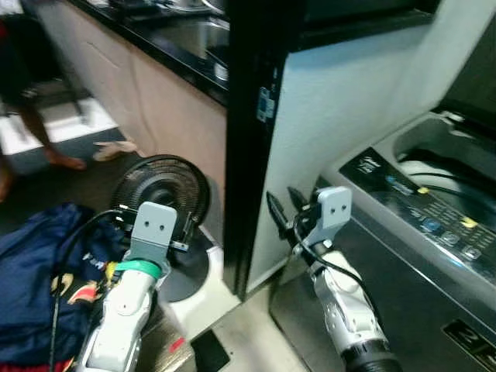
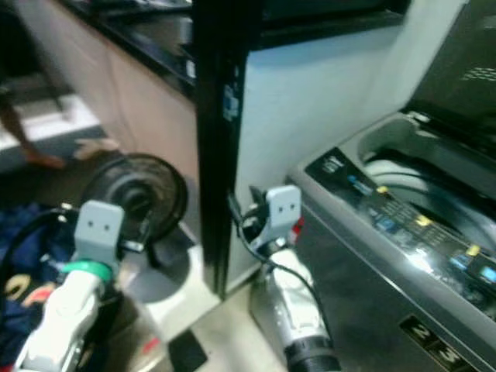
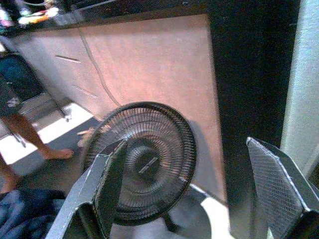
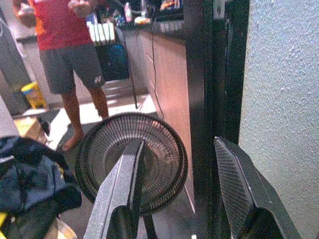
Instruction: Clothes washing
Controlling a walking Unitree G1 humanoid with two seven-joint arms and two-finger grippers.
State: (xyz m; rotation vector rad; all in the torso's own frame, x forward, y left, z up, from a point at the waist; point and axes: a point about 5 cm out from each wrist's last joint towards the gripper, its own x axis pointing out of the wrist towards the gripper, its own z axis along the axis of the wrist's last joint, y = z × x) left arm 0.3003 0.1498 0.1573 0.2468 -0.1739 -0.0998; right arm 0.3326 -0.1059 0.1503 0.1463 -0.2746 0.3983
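Nearby, washing machine lid open.

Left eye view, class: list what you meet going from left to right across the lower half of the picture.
Blue clothes → left claw before the black floor fan → right claw → washing machine.

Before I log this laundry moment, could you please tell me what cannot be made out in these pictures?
- Grey top-loading washing machine: in the eye views its raised lid and rim hide most of the drum, so any load inside cannot be told.
- Control panel: labels blurred, too small to read.
- Dark blue clothes pile: cut off by the eye views' left edge.
- Round black floor fan: left gripper's open finger covers part of its grille.
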